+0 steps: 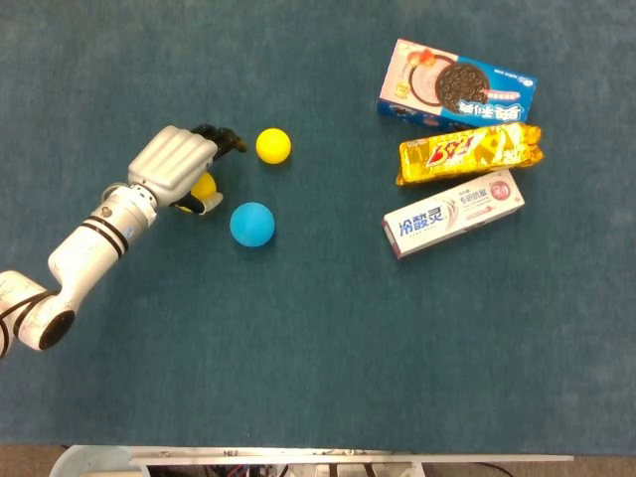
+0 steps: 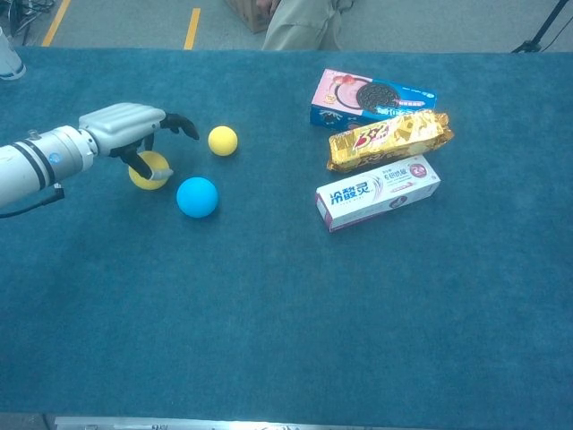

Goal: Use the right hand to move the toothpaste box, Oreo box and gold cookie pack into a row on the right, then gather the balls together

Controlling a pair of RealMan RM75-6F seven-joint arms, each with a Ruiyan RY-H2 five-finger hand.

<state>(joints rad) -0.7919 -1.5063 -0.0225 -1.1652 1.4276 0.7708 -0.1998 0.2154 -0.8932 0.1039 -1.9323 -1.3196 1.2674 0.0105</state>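
Observation:
My left hand hovers over a yellow ball that rests on the cloth. Its fingers are spread forward and the thumb hangs in front of the ball. A second yellow ball and a blue ball lie just right of it. On the right, the Oreo box, gold cookie pack and toothpaste box lie stacked in a column, far to near. My right hand is in neither view.
The blue cloth table stretches wide between the balls and the boxes and toward the near edge. A person's legs stand beyond the far edge.

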